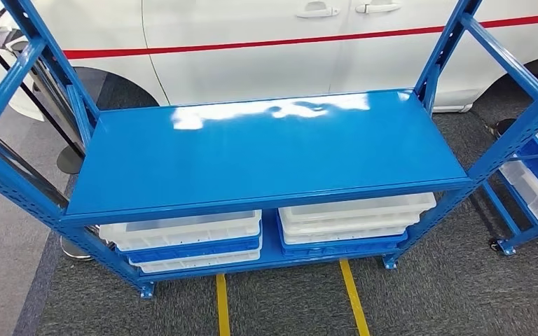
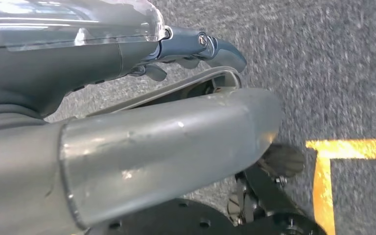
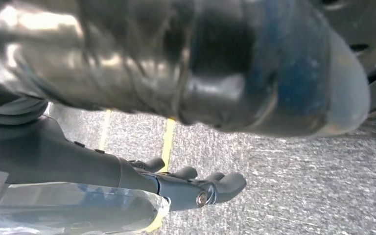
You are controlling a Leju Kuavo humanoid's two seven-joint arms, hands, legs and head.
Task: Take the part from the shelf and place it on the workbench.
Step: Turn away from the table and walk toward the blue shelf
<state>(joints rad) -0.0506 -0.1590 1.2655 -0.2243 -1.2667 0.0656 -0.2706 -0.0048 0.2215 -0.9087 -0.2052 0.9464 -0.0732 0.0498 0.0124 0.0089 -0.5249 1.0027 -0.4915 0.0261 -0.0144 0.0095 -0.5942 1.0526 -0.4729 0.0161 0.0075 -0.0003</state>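
Note:
The blue metal shelf (image 1: 266, 154) stands straight ahead in the head view, its glossy top board bare and reflecting light. On its lower level lie white trays (image 1: 182, 231) stacked on the left and more white trays (image 1: 354, 217) on the right. My left hand (image 2: 176, 137) hangs over the grey carpet, thick thumb and dark fingers (image 2: 210, 46) stretched out and apart, holding nothing. My right hand (image 3: 176, 183) also hangs above the carpet with its fingers (image 3: 225, 183) extended and nothing between them and the thumb.
A white car (image 1: 252, 42) with a red stripe is parked close behind the shelf. A second blue rack (image 1: 532, 175) with bins stands at the right. Yellow floor lines (image 1: 221, 304) run from the shelf's feet toward me over the carpet.

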